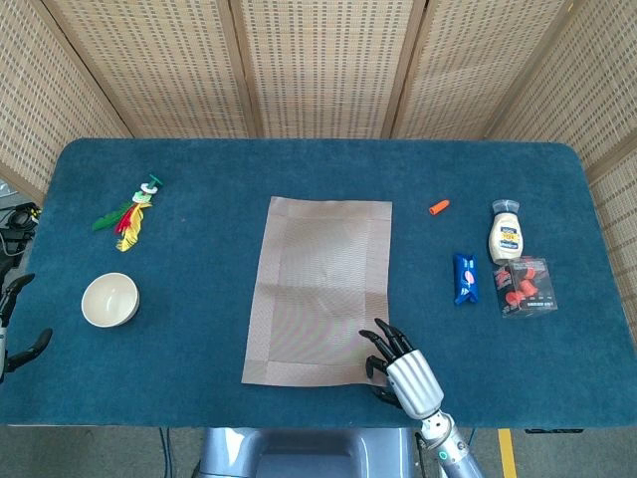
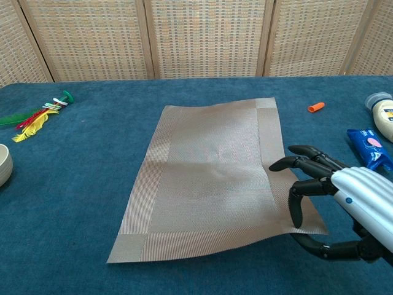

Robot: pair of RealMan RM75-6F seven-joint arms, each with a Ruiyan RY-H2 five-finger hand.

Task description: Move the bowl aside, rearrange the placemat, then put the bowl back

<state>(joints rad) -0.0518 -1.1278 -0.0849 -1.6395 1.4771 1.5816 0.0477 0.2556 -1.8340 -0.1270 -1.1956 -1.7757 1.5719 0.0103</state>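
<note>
Mid-rearrange: my right hand [image 2: 344,209] pinches the near right corner of the brown woven placemat [image 1: 318,289]. Next: pull it further right, then release, fetch the cream ceramic bowl [image 1: 109,299], far to its left.

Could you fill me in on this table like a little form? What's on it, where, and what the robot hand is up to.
placemat: middle of the table, lying straight
bowl: left side, off the placemat
right robot hand: pinching the placemat's near right corner
left robot hand: only dark fingertips show at the left edge, near nothing
feather toy: far left
bottle, blue packet, red pack: right side
</note>
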